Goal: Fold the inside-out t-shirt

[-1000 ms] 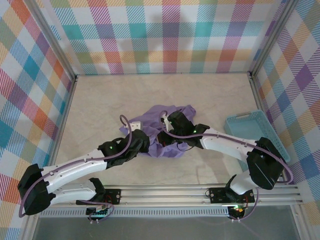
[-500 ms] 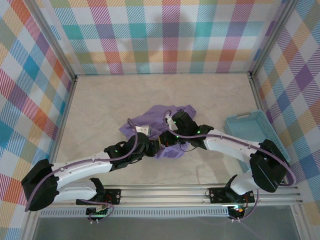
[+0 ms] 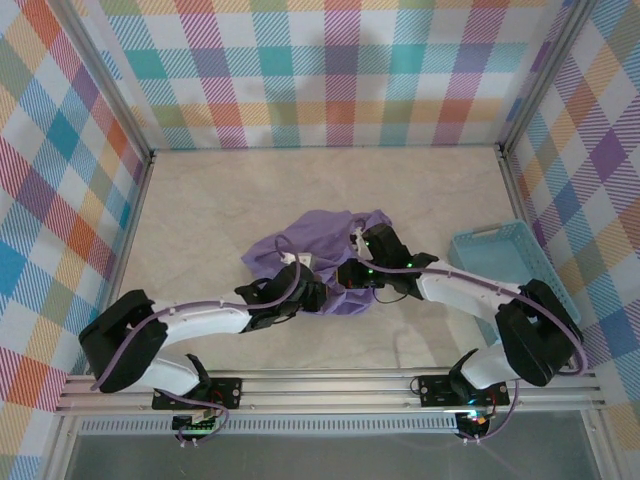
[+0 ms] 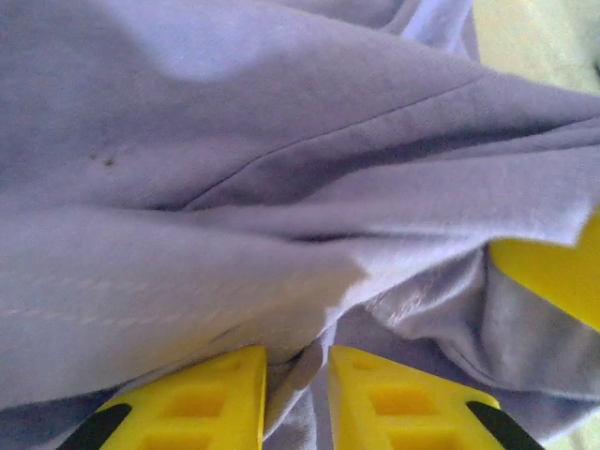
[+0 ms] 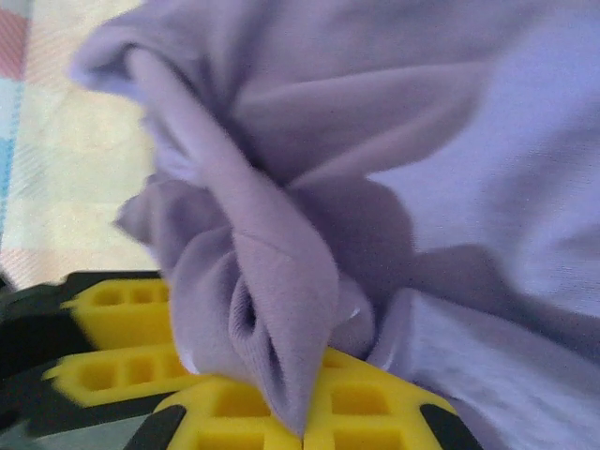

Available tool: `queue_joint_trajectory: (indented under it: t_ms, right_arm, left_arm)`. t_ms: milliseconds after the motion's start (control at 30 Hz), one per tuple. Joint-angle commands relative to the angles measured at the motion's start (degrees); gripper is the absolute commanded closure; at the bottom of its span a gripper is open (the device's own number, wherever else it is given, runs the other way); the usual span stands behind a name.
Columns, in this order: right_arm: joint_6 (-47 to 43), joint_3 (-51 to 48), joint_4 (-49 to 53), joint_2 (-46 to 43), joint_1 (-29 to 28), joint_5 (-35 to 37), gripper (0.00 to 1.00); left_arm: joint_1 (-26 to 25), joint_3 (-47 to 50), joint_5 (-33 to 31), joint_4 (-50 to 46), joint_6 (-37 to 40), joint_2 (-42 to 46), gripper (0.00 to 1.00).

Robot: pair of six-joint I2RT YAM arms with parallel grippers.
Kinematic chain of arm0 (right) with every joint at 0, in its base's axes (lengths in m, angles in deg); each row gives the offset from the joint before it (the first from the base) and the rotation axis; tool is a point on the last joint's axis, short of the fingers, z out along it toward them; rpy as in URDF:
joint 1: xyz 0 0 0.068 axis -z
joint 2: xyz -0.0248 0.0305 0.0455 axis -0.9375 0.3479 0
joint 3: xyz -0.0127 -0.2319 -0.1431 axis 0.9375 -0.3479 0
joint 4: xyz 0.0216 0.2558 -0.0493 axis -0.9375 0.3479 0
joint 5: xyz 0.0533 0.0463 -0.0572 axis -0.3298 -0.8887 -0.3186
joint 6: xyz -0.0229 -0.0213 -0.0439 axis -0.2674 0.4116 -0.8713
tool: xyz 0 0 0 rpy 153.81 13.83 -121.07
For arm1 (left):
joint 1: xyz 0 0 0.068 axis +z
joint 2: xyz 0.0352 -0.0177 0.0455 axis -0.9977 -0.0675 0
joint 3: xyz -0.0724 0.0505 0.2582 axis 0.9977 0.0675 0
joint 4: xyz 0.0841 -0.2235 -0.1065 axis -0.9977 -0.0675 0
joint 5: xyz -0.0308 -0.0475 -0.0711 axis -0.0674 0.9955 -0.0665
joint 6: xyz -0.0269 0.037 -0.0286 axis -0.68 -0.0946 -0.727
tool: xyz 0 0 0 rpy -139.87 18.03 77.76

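Closing on a thin fold of the inside-out t-shirt [image 4: 281, 122], the left claw [image 4: 295, 380] is still slightly open with the cloth not yet caught in it. The right claw [image 5: 305, 417] is clamped on a bunched ridge of the same lavender fabric. From above, the two claws sit just beside each other at the near edge of the crumpled shirt, which lies heaped around the middle of the desk [image 3: 200, 200]. A light blue basket [image 3: 505, 262] stands well apart on the right.
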Motion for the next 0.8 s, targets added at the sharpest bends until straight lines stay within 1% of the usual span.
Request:
queue_joint_trajectory:
  t_ms: [0,100,200,300,400,467,567,700,767]
  right_arm:
    - [1.27,-1.03,-1.05,1.93,0.94,0.34,0.85]
    - [1.42,-1.40,-0.80,2.41,1.48,1.70,0.80]
    - [1.74,-1.53,0.34,2.62,1.93,3.61,0.77]
    - [2.14,-1.99,0.12,2.77,2.33,3.94,0.75]
    - [2.22,-2.60,-0.93,2.39,2.45,3.11,0.76]
    - [2.75,-3.20,-1.51,1.78,2.47,3.26,0.76]
    - [3.63,-4.31,-2.80,0.76,2.41,3.48,0.76]
    - [3.97,-4.81,-3.59,0.73,2.45,3.01,0.76]
    - [3.91,-4.92,-3.66,0.71,2.45,3.02,0.76]
  left_arm:
    - [0.52,-3.32,1.08,0.23,0.19,-1.55,0.81]
    - [0.35,-4.64,1.71,0.06,0.23,-2.39,0.83]
    - [-0.12,-6.34,0.86,-1.88,0.19,-2.74,0.84]
    - [-1.38,-10.64,-0.22,-7.40,-0.47,-3.75,0.87]
    - [-2.51,-14.02,0.19,-10.95,-3.34,-5.27,0.89]
    - [-2.47,-14.70,0.07,-12.28,-7.02,-6.72,0.85]
    - [-2.47,-14.15,0.99,-10.70,-11.18,-8.70,0.84]
    - [-2.47,-13.78,1.84,-8.45,-14.72,-11.04,0.84]
    - [-2.27,-13.75,1.43,-8.48,-15.80,-11.63,0.81]
